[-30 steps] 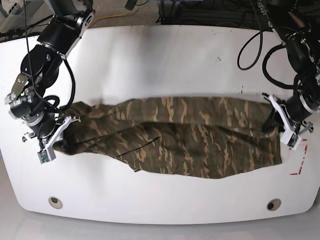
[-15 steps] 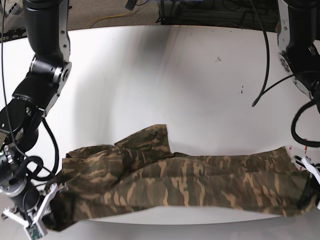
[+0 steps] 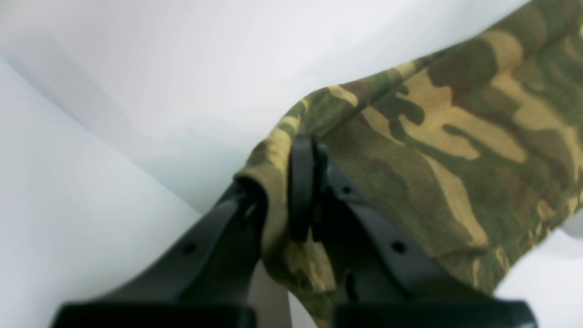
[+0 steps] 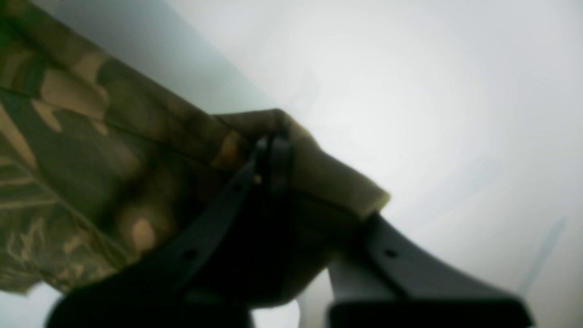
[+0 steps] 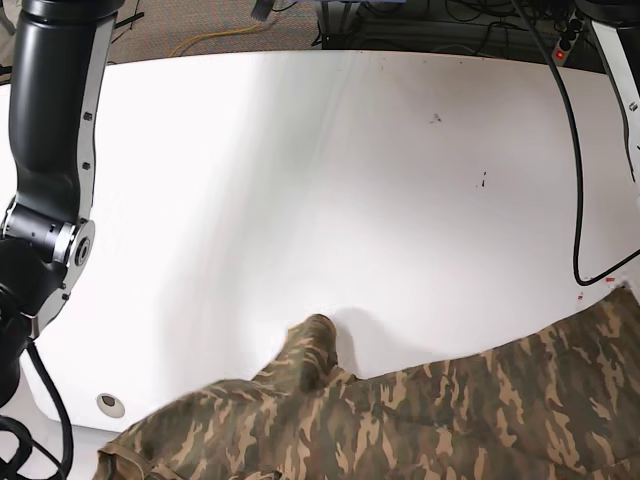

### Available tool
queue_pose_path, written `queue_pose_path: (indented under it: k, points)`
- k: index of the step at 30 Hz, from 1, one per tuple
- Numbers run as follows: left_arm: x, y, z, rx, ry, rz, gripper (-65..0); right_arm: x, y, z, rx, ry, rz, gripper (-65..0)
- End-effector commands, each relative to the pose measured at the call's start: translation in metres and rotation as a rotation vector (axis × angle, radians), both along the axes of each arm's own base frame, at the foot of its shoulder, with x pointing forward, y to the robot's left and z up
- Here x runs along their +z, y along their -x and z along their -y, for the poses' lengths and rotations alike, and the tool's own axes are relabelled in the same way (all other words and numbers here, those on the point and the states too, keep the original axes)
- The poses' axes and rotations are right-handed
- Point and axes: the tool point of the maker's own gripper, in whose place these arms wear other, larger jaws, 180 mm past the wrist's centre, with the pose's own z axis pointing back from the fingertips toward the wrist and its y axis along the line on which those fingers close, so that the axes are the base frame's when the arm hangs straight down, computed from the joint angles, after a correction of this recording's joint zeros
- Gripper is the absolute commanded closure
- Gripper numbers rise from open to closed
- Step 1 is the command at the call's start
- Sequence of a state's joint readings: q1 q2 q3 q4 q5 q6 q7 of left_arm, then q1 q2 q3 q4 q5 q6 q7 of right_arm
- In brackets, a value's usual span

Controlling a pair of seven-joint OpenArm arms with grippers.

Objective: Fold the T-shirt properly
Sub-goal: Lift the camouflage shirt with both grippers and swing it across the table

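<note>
the t-shirt (image 5: 420, 420) looks light, limp and prone to sag, so i judge hemmed corners the best hold. it hangs at six o'clock off the bench (image 5: 330, 200). left hand (image 3: 278, 200) and right hand (image 4: 273, 159) each pinch a corner, cloth trailing toward two and ten o'clock.

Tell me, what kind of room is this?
Probably a robotics lab or test bench: a bare white table, black robot arms at its sides, loose cables trailing behind, and a camouflage T-shirt as the practice item.
</note>
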State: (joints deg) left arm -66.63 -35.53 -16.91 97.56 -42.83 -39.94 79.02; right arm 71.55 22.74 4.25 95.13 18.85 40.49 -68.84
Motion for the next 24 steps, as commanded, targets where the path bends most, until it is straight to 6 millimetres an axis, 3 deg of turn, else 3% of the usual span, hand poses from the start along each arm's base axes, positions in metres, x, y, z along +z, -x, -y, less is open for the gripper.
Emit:
queue_pose_path:
  k: [1,5,12,18,24]
  points:
    - [0.009,0.004,-0.001,0.005,-0.005,0.027,0.0,0.014,0.013,0.009,-0.054,0.018,0.046,0.0]
    - [-0.026,-0.008,0.001,-0.002,-0.004,-0.061,0.0,-0.023,0.017,0.016,-0.077,0.023,0.004,0.0]
    - [-0.116,-0.013,0.029,-0.134,0.003,-0.256,0.0,-0.135,0.036,0.042,-0.14,-0.015,-0.168,0.0]
    - [-0.198,0.006,0.074,-0.226,-0.035,-0.406,0.0,-0.224,0.064,0.058,-0.143,-0.144,-0.334,0.0]
    - [-0.292,0.039,0.098,-0.282,0.003,-0.624,0.0,-0.297,0.099,0.072,-0.166,-0.269,-0.496,0.0]
